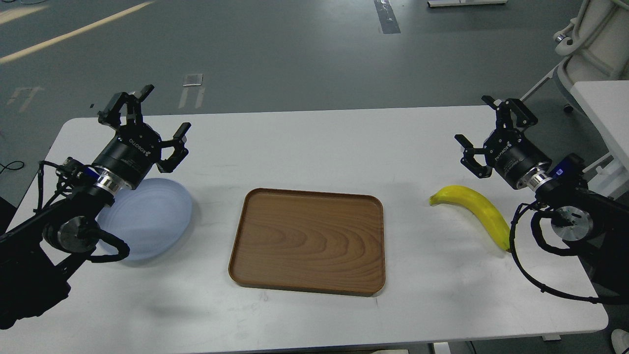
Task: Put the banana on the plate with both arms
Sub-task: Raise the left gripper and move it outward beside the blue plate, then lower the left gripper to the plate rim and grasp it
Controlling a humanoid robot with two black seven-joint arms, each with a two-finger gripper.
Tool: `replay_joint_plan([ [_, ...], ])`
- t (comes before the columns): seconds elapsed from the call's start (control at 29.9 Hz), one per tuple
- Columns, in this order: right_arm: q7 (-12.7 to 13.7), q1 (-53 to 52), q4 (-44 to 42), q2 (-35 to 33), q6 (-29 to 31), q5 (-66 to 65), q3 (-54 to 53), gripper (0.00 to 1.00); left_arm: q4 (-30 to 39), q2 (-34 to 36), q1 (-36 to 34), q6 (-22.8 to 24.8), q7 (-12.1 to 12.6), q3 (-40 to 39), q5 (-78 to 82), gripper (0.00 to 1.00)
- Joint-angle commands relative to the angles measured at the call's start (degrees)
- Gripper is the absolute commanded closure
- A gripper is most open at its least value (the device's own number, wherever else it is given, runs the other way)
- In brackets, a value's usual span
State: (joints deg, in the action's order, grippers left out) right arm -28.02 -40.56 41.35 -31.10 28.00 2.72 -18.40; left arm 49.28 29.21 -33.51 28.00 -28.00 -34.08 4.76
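Both arms hovering, nothing grasped yet

Left end effector point(147, 120) and right end effector point(491, 132) are gaping empty; banana point(474, 209) is lying on the bench point(314, 147), far from the plate point(157, 221), risking a roll-away grasp.

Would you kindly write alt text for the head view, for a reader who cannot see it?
A curved yellow banana lies at the right of a white table, a round pale blue plate at the left, and an empty brown wood-grain tray between them. The black left gripper hangs open above the plate's far edge, the right gripper open beyond the banana.
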Motion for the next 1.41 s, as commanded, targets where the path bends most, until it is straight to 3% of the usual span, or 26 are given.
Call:
replay_joint_plan([
  [0.0,0.02,-0.04,-0.04,0.07,0.0,-0.08,0.03,0.0,-0.33,-0.03,0.03,0.0,0.0,-0.02,0.07,0.0],
  [0.5,0.02,-0.48,-0.48,0.25,0.0,-0.08,0.12,0.0,-5.07,0.76,-1.11,0.0,0.0,1.65,2.69,0.0],
  [0.67,0.02,-0.66,-0.48,0.51,0.0,-0.08,0.12,0.0,-1.31,3.91,-3.57,0.0,0.0,2.0,19.38,0.0],
  [0.8,0.02,-0.84,-0.3,-0.01,0.0,-0.08,0.12,0.0,9.75,14.44,-8.13,0.0,0.0,1.91,35.62,0.0],
  [1.0,0.02,-0.66,-0.3,0.42,0.0,-0.08,0.12,0.0,15.14,22.37,-11.4,0.0,0.0,2.27,65.22,0.0],
  [1.07,0.02,-0.66,-0.21,0.6,0.0,-0.08,0.12,0.0,15.05,23.26,-10.7,-1.45,0.0,2.44,71.15,0.0],
  [1.17,0.02,-0.75,-0.21,1.13,0.0,-0.17,0.12,0.0,13.04,24.58,-7.98,-7.94,0.0,6.39,83.64,0.0],
  [1.24,0.02,-0.66,-0.21,1.22,0.0,-0.17,0.12,0.0,9.1,24.58,-6.57,-15.83,0.0,11.38,87.51,0.0],
  [1.37,0.02,-0.57,-0.21,1.22,0.0,-0.17,0.12,0.0,2.08,23.53,-6.48,-20.08,0.0,17.97,87.18,0.01],
])
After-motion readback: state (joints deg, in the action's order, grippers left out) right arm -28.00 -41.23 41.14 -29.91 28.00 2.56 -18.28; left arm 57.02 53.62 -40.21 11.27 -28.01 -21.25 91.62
